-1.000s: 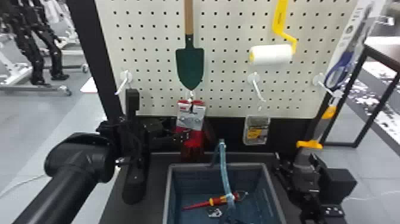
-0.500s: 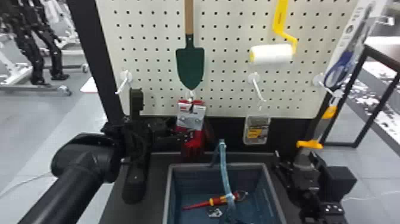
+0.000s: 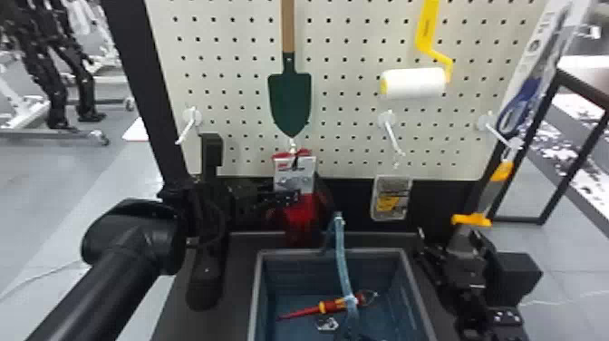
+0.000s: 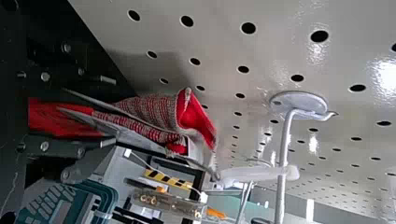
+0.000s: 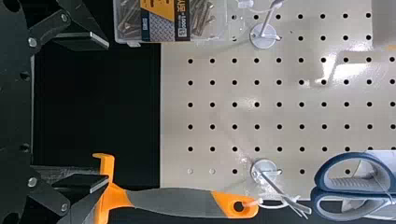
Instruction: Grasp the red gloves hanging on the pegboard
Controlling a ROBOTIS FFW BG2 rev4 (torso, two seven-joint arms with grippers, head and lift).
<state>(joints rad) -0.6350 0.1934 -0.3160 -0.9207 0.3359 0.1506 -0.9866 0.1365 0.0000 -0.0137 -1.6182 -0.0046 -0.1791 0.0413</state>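
The red gloves [image 3: 304,213] hang by a white card [image 3: 293,174] from a peg on the pegboard [image 3: 344,136], just under the green trowel [image 3: 290,102]. My left gripper [image 3: 287,199] comes in from the left at the gloves' height and is closing on them. In the left wrist view the red knit gloves [image 4: 159,114] lie between the black fingers [image 4: 70,148], cuffs pointing at the board. My right gripper [image 5: 105,113] is open with nothing between its fingers; that arm [image 3: 471,272] rests low on the right.
A paint roller [image 3: 412,81], scissors [image 3: 516,109], a pack of screws [image 3: 389,197] and an orange-handled tool [image 5: 177,203] also hang on the board, among bare pegs [image 3: 390,129]. A blue bin [image 3: 263,290] below holds a red screwdriver [image 3: 317,309].
My left gripper has edged right into the gloves and is closing on them. The red lower part has shifted slightly right. The right arm has not moved.
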